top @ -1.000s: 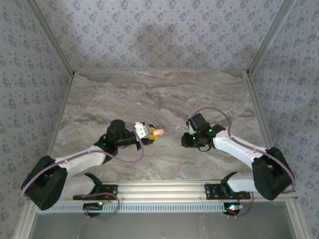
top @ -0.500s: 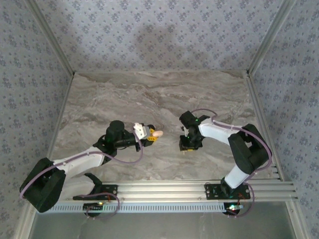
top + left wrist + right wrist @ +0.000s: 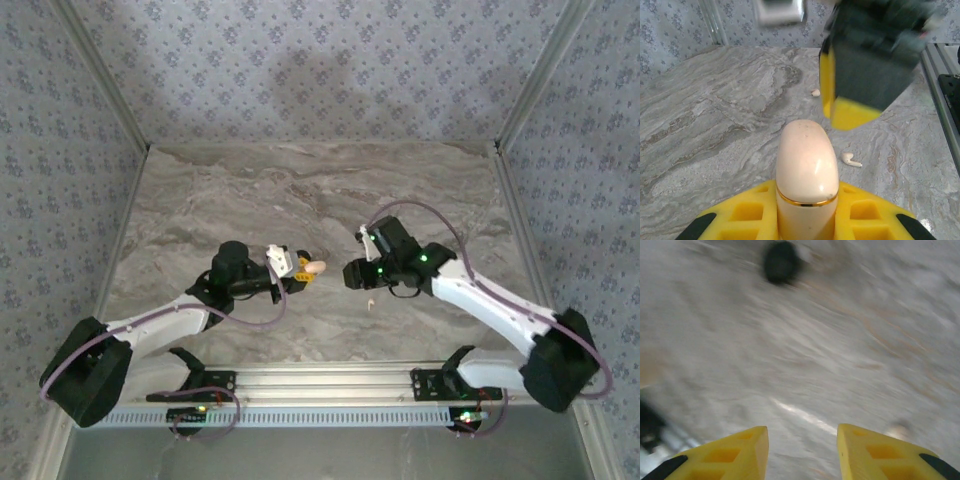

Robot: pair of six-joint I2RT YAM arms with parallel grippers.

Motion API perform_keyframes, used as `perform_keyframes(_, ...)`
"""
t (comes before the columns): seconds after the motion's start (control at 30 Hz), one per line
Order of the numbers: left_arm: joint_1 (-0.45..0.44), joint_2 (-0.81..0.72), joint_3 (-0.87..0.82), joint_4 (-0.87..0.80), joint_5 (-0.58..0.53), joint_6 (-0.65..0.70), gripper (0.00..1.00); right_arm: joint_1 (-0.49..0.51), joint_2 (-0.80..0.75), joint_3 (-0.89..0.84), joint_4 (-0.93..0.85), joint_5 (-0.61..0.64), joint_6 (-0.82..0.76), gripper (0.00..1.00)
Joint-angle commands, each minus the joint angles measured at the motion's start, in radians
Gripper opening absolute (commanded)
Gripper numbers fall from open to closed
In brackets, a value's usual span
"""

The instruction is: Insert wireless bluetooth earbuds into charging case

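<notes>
The charging case [image 3: 805, 165], pale beige-pink with a gold seam, stands upright between the yellow fingers of my left gripper [image 3: 805, 212], which is shut on it. From above the case [image 3: 316, 267] sticks out of the left gripper [image 3: 298, 272] towards the right. My right gripper [image 3: 352, 275] hangs close in front of the case, open and empty, its yellow fingers [image 3: 849, 112] showing large in the left wrist view. Two small pale earbuds lie on the table, one earbud [image 3: 851, 159] near the case and the other earbud [image 3: 815, 92] farther off. The right wrist view is blurred, with the right gripper [image 3: 802, 432] open over bare table.
The marble table [image 3: 300, 190] is walled by patterned panels at the back and sides. An aluminium rail [image 3: 330, 380] runs along the near edge. A blurred dark round object [image 3: 781, 261] lies ahead of the right gripper. A small pale earbud [image 3: 371, 298] lies below the right gripper.
My right gripper has swung left towards the case and its jaws have widened. The left arm and the case have stayed put.
</notes>
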Motion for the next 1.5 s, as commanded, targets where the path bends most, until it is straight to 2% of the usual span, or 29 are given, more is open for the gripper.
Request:
perform_keyframes(0.0, 0.009, -0.007, 0.000, 0.025, 0.040, -0.026, 0.07, 0.062, -0.056, -0.033, 0.124, 0.004, -0.008, 0.42)
perform_keyframes(0.1, 0.010, -0.003, -0.001, 0.039, 0.049, -0.038, 0.07, 0.080, -0.055, -0.033, 0.172, 0.007, -0.040, 0.42)
perform_keyframes(0.33, 0.013, -0.002, -0.002, 0.057, 0.051, -0.051, 0.07, 0.097, 0.008, 0.005, 0.239, 0.031, -0.095, 0.59)
perform_keyframes(0.87, 0.013, -0.007, -0.001, 0.042, 0.081, -0.051, 0.07, 0.019, -0.047, -0.021, 0.372, -0.014, -0.090, 0.58)
perform_keyframes(1.17, 0.013, -0.013, -0.012, 0.067, 0.092, -0.035, 0.07, 0.002, -0.073, -0.048, 0.374, -0.026, -0.070, 0.57)
perform_keyframes(1.27, 0.013, -0.030, -0.027, 0.088, 0.094, -0.013, 0.07, -0.039, -0.134, -0.087, 0.346, -0.048, -0.014, 0.57)
perform_keyframes(1.47, 0.009, -0.075, -0.073, 0.129, 0.084, 0.028, 0.07, -0.153, -0.185, -0.110, 0.015, -0.072, 0.157, 0.56)
